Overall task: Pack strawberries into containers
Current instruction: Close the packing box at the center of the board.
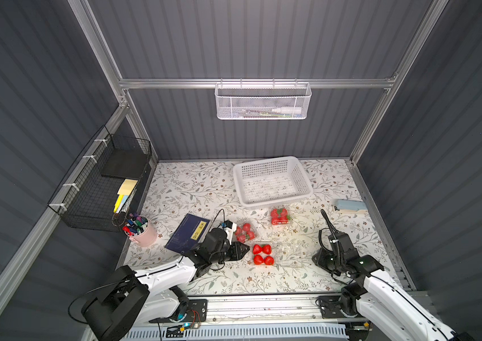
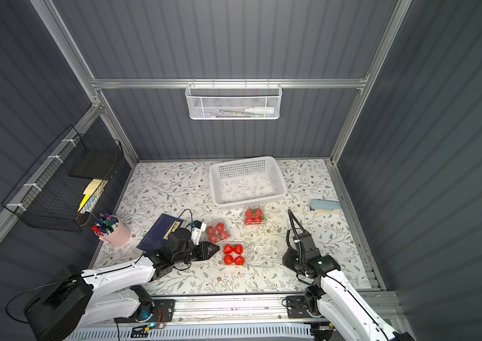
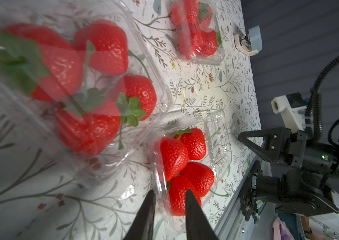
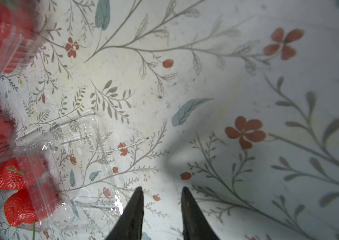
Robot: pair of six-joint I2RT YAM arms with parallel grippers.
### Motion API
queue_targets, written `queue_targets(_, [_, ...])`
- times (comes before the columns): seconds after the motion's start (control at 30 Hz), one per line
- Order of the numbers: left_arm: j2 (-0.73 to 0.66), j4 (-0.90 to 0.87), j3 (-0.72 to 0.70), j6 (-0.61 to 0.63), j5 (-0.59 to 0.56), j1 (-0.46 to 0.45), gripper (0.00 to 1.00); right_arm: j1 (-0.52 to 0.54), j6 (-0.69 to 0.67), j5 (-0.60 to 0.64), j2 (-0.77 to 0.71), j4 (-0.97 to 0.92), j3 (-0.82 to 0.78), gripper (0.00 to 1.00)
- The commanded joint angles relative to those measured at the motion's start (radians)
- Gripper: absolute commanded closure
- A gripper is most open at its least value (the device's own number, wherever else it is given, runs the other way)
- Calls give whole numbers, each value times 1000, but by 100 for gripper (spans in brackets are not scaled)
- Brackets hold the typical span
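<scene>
Pointed left end effector (image 3: 170,190) faces glossy strawberries (image 3: 172,158).

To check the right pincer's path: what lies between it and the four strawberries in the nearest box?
Only the box's open clear lid, flat on the table; both top views and the right wrist view show it.

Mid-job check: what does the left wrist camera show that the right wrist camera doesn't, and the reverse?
Only the left wrist view: the left gripper, jaws apart at the open container's wall; the right gripper from the side; a pale blue stapler. Only the right wrist view: the right jaws apart over bare floral table. Both: that container, its strawberries and flat lid.
</scene>
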Motion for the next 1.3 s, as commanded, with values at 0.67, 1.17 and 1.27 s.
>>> queue_targets(0.67, [150, 154, -16, 1, 36, -36, 76, -80, 88, -257, 127, 351, -102, 70])
queue_targets(1.17, [145, 121, -2, 12, 24, -35, 77, -79, -17, -296, 290, 395, -81, 96])
queue_targets(1.27, [160, 117, 3, 15, 27, -35, 77, -75, -18, -349, 378, 438, -80, 94])
